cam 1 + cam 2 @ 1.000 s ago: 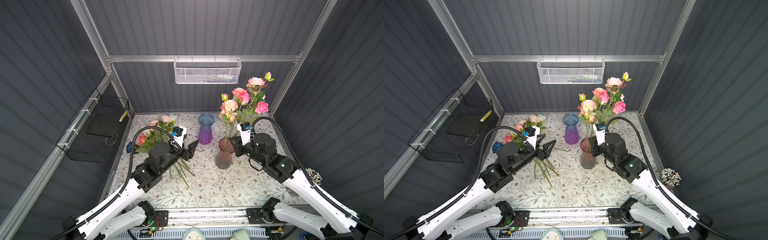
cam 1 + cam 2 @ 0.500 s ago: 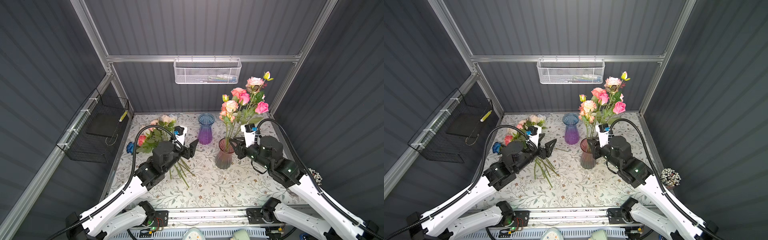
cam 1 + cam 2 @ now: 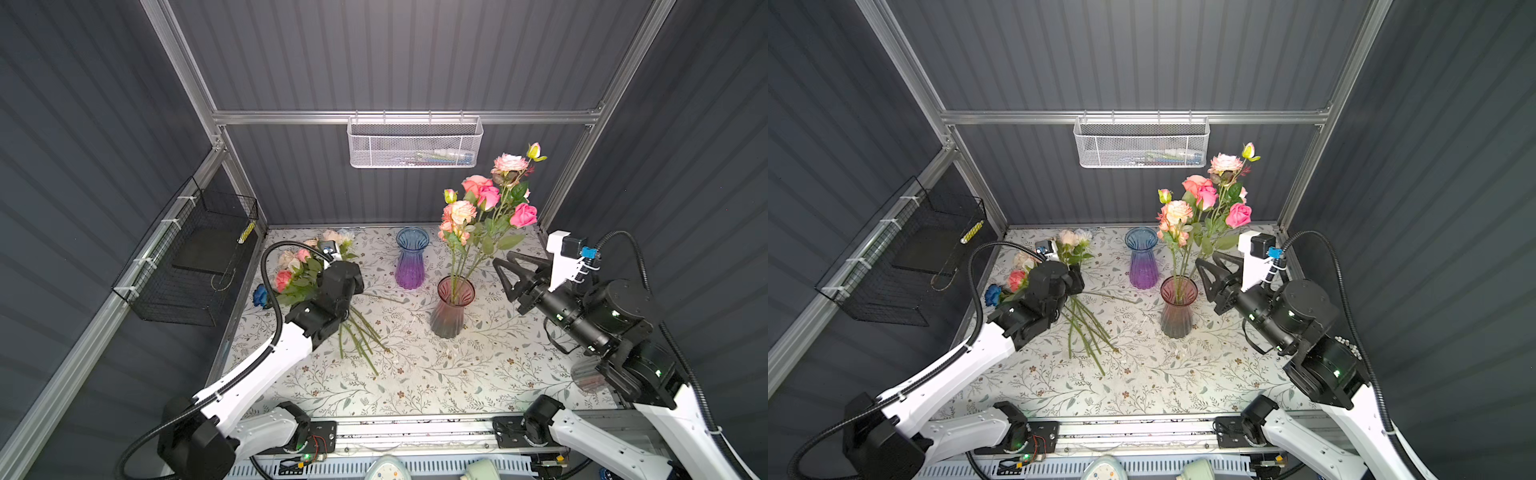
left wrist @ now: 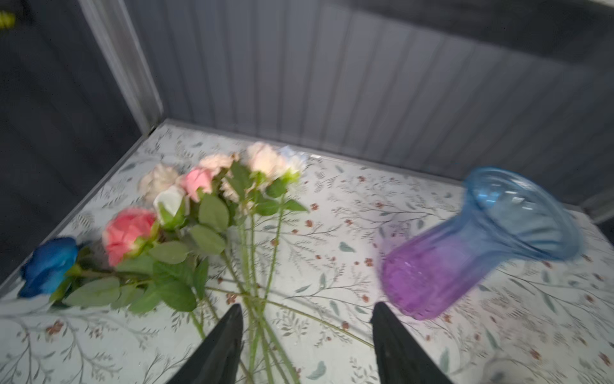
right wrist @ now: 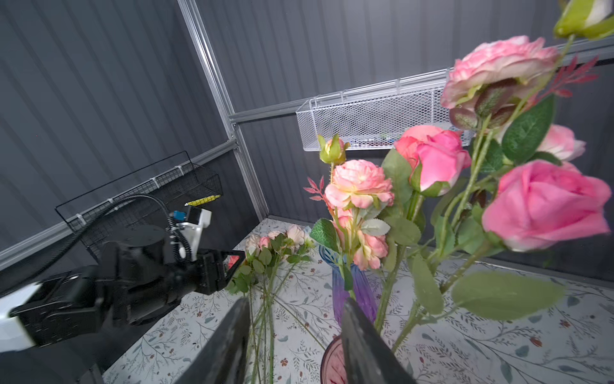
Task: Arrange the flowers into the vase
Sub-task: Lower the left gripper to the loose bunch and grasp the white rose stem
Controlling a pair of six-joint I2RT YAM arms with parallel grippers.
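The left gripper [image 4: 308,305] has its jaws spread wide and grips nothing. They hang well above the table [image 3: 415,374], with several green stems of the loose flowers [image 4: 212,212] in view between the fingers. The wrist view is blurred, but no finger touches a stem. The right gripper [image 3: 503,280] has its jaws partly spread and empty. It hangs in the air just to the right of the pink vase [image 3: 451,307], clear of the stems.

A second ago the right jaws were narrower and sat close against the stems above the vase's mouth; now they are wider and drawn back to the right. The left gripper's fingers then pointed out toward the middle of the table; now the wrist is turned toward the back and hides them in both top views.

The loose flowers lie flat on the left of the table. Their stem ends fan toward the front and their heads point to the back left corner, with the blue rose [image 3: 261,296] at the left edge. The pink vase stands upright right of centre. The standing flowers [image 3: 486,203] rise from it and lean right. Behind it, apart, stands the blue and purple vase [image 3: 409,259].
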